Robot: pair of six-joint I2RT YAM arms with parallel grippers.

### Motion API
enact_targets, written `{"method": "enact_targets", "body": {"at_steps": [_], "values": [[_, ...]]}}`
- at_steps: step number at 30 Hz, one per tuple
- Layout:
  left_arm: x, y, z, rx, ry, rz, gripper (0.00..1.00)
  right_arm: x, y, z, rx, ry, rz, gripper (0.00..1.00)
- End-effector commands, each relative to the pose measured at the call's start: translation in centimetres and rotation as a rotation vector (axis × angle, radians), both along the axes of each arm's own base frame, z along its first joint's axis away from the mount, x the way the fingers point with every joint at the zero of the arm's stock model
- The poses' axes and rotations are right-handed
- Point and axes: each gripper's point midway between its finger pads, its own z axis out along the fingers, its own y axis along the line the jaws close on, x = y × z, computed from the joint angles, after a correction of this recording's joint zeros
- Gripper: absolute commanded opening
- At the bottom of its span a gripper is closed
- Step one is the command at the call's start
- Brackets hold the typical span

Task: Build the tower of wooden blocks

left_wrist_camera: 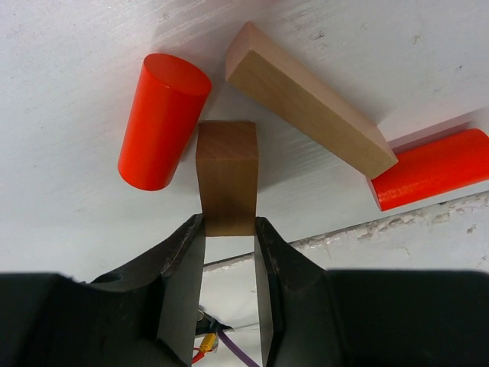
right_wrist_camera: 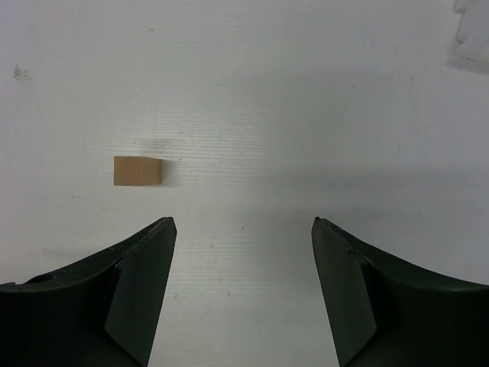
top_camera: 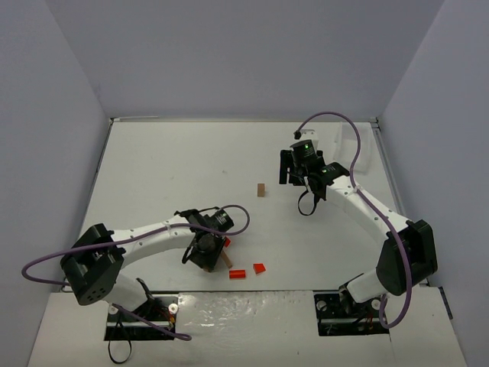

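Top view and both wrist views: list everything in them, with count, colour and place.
small brown wooden block: one, brown, clamped in the left gripper.
long tan wooden block: one, tan, lying on the table just beyond it.
red-orange wooden pieces: three, red-orange, scattered around the clamped block.
small tan wooden block: one, tan, alone mid-table.
white table: one, white, under everything.
left gripper: one, black, shut on the small brown wooden block.
right gripper: one, black, open, empty, above the table.
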Motion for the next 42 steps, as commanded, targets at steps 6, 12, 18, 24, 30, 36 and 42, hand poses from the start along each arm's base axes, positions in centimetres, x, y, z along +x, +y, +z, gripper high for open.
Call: {"method": "enact_targets", "body": {"at_steps": [6, 12, 18, 24, 30, 36, 42], "values": [[0.8, -0.7, 5.4, -0.099, -0.146, -0.014, 0.06, 0.7, 0.5, 4.5, 0.056, -0.123, 0.042, 0.69], [3.1, -0.4, 10.0, -0.161, -0.336, -0.053, 0.0, 0.4, 2.7, 8.6, 0.151, -0.18, 0.185, 0.69], [6.8, -0.2, 14.4, -0.128, -0.557, -0.176, 0.0, -0.8, 7.5, 11.6, 0.359, -0.136, 0.443, 0.69], [9.4, -1.7, 16.9, -0.132, -0.679, -0.263, 0.0, -2.3, 11.7, 12.8, 0.55, -0.034, 0.611, 0.68], [10.9, -3.9, 18.9, -0.214, -0.769, -0.281, 0.0, -4.1, 13.9, 13.0, 0.652, 0.05, 0.736, 0.68], [12.0, -5.5, 20.4, -0.281, -0.828, -0.3, 0.0, -5.6, 15.3, 12.1, 0.702, 0.127, 0.813, 0.68], [12.6, -7.1, 21.1, -0.337, -0.847, -0.333, 0.0, -6.8, 16.8, 12.0, 0.707, 0.151, 0.867, 0.67]]}}
